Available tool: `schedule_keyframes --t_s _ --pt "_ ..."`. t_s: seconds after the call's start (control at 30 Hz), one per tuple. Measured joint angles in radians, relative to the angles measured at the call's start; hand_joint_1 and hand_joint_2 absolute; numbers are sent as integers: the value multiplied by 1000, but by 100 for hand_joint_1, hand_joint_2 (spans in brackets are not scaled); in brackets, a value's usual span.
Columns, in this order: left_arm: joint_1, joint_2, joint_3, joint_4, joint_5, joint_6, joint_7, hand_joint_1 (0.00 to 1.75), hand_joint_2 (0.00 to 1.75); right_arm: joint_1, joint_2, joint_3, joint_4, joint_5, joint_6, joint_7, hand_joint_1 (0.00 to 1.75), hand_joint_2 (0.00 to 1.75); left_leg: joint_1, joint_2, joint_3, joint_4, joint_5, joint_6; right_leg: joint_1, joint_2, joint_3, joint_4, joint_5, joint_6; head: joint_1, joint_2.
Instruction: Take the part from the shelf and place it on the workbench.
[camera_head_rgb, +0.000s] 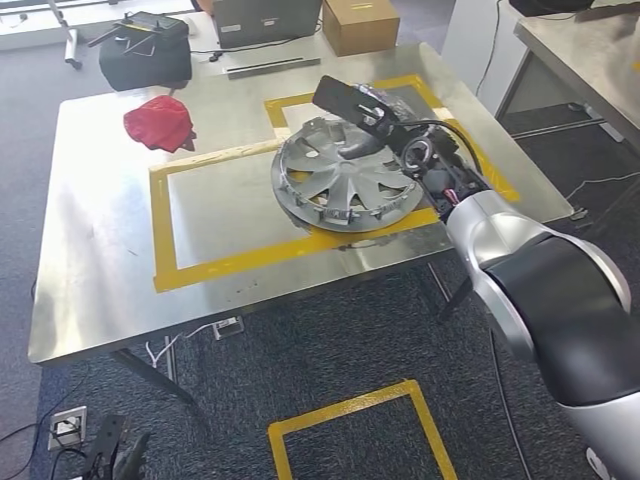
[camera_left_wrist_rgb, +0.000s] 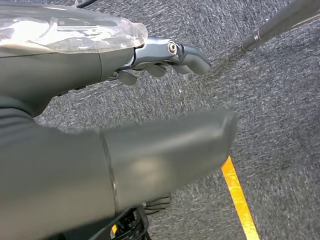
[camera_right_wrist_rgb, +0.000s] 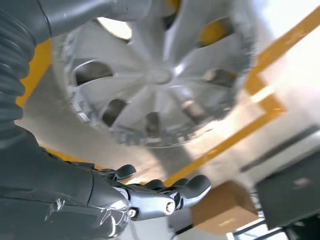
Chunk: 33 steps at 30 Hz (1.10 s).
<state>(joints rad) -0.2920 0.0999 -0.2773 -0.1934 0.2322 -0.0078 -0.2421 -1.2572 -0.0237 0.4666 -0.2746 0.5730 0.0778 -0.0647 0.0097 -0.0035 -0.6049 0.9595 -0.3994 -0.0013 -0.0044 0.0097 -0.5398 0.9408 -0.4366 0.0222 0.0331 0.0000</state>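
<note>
One hubcap (camera_head_rgb: 343, 180), the task's part, lies flat on the tabletop (camera_head_rgb: 98, 260), overlapping the near-right stretch of the yellow tape rectangle (camera_head_rgb: 162, 235); its near rim crosses the tape line. It's round, so no long axis to speak of.

Right hand (camera_head_rgb: 355, 100) reaches over the cap's far-right rim, roughly 1 o'clock from the cap's centre. In the right wrist view the right hand's fingers (camera_right_wrist_rgb: 188, 187) are stretched out and apart, holding nothing, and the hubcap spans the space between thumb (camera_right_wrist_rgb: 86, 12) and fingers. Touching the rim or not: cannot tell. Judging by this, the part is already down and the hand looks released or releasing; next move likely turns on clearing the rim up and away toward 1 o'clock.

Left hand (camera_left_wrist_rgb: 113, 165) hangs over the grey carpet floor beside a yellow floor line (camera_left_wrist_rgb: 237, 195), fingers extended, empty. Right hand is clearly the nearer one.

Counts: one hubcap, one red cloth (camera_head_rgb: 160, 122) at 10 o'clock of the cap, one cardboard box (camera_head_rgb: 360, 24) at 12 o'clock, far edge.
</note>
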Motion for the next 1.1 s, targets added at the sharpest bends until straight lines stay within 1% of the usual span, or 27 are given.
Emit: schedule_keyframes --t_s 0.07,0.1,0.13,0.23,0.27,0.3,0.4,0.5,0.57,0.63,0.77,0.83,0.93,1.1 --pt "2 1 0 0 8 5 0 0 44 -19 14 -35 -5 -63 61 -54 0 175 0 0 0 0 0 0 0 0 0 0 0 0 0 0" --pt "4 2 0 0 15 7 0 0 0 -28 23 -54 -9 -103 111 -78 0 175 0 0 0 0 0 0 1 0 0 0 0 0 0 0" --pt "6 4 0 0 23 7 0 0 0 -37 32 -72 -13 -151 178 -99 0 175 0 0 0 0 0 0 1 0 0 0 0 0 0 0" --pt "19 10 0 0 47 0 -6 0 0 -47 57 -123 -35 -313 426 -138 0 175 0 0 1 0 0 0 1 0 0 0 0 0 0 0" --pt "23 13 0 0 51 -2 -8 0 0 -47 63 -139 -44 -350 479 -142 0 175 0 0 1 -1 0 0 1 0 0 0 0 0 0 0" --pt "26 14 0 0 54 -4 -10 0 0 -47 70 -152 -51 -372 509 -143 0 175 0 0 1 -1 0 0 1 0 0 0 -1 -1 0 0" --pt "32 17 0 0 58 -4 -13 0 0 -43 83 -179 -69 -423 553 -145 0 175 2 -2 1 -1 0 0 1 -2 1 0 -2 -1 -1 0" --pt "40 20 1 0 68 -2 -16 0 0 -17 86 -189 -104 -556 621 -126 0 175 2 -3 1 -1 0 0 1 -3 2 0 -2 -1 0 0" --pt "47 22 2 0 75 0 -18 0 0 16 87 -189 -141 -685 651 -89 0 87 2 -2 2 -1 0 0 1 -2 2 0 -2 -1 2 0" --pt "53 25 3 0 81 3 -20 0 0 56 84 -183 -188 -839 660 -37 0 0 1 -1 3 -1 0 0 0 -1 2 -1 -2 -1 2 0" --pt "66 28 3 0 90 11 -21 0 0 152 50 -149 -322 -1150 626 53 0 0 1 0 4 0 -1 0 0 0 3 -1 -2 -1 1 0" --pt "72 29 3 0 93 15 -21 0 0 206 26 -126 -399 -1242 596 74 0 0 1 0 4 0 -1 0 0 0 3 -1 -2 -1 0 0" --pt "79 31 3 0 100 20 -22 0 0 278 -7 -96 -500 -1286 563 77 0 0 1 0 4 -1 -1 0 0 0 3 -1 -2 -1 1 0" --pt "82 35 3 0 107 23 -23 0 0 381 -43 -63 -631 -1284 534 58 0 0 0 3 5 -1 -1 -1 0 2 3 -1 -2 -1 1 0"
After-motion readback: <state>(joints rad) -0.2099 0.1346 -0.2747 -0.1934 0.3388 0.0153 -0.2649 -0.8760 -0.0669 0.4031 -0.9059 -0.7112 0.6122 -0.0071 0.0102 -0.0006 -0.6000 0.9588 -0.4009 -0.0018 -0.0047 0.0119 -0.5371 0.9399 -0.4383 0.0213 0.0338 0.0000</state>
